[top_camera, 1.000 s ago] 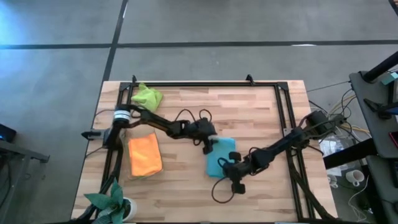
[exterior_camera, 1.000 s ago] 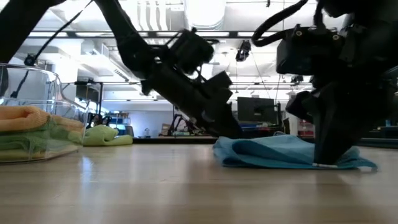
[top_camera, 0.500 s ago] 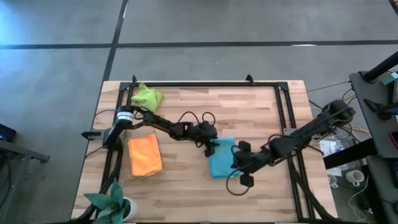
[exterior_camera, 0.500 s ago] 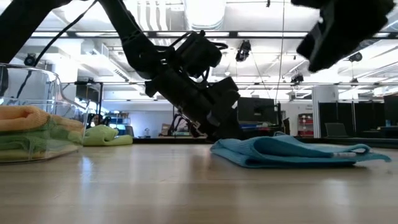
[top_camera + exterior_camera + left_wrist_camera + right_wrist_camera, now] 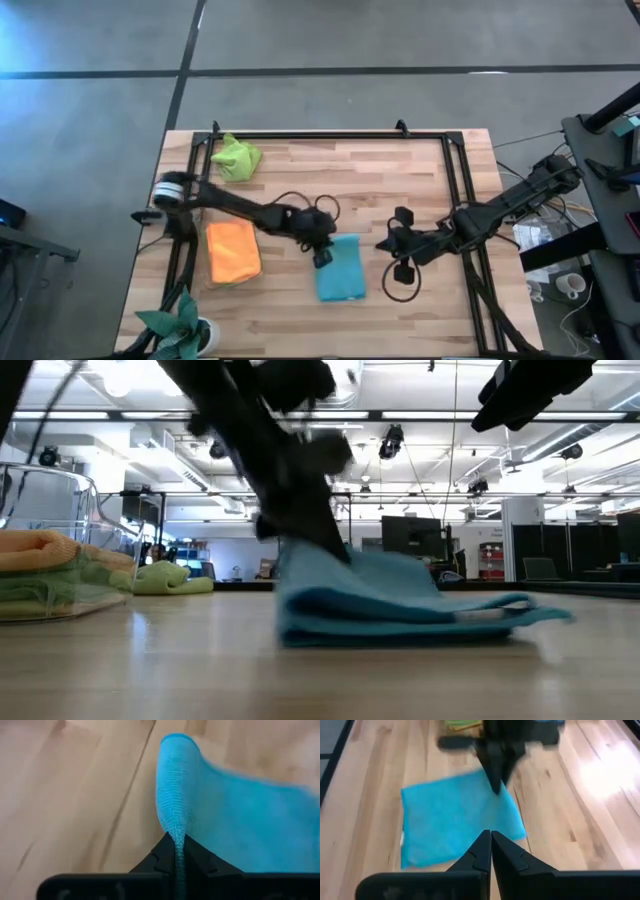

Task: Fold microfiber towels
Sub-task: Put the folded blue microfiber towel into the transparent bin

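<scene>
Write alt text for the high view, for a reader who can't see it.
Seen from above, the left gripper is shut on a corner of the folded light blue towel at the middle of the wooden table. The right gripper hangs shut beside it, empty. An orange towel and a lime green towel lie farther left.

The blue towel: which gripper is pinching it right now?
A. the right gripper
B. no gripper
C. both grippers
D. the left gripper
D: the left gripper is shut on an edge of the blue towel, with cloth squeezed between its fingers, while the right gripper is shut, holds nothing and sits off to the towel's side.
</scene>
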